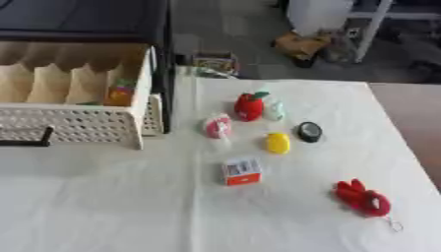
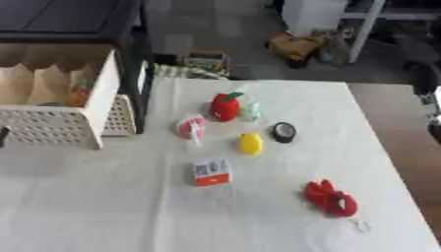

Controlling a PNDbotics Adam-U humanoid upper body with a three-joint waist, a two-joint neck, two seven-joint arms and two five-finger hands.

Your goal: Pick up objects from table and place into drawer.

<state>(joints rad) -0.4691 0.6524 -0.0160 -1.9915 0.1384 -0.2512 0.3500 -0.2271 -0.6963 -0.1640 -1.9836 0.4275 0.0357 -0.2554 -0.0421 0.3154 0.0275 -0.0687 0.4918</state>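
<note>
White cloth [image 1: 103,206] carries our red toy [image 1: 362,199], box [image 1: 242,172], yellow piece [image 1: 277,142], black disc [image 1: 309,131] and apple [image 1: 249,107]; the drawer [image 1: 78,125] stands open left. Neither hand shows, so we cannot tell their fingers.

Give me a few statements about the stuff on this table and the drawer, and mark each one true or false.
1. The yellow object lies right beside the black round object. True.
2. The red plush toy sits inside the drawer. False: it lies on the white cloth, near the right edge.
3. The drawer is open, with something orange in it. True.
4. A robot hand is holding the small box. False: no hand shows; the box rests on the cloth.
</note>
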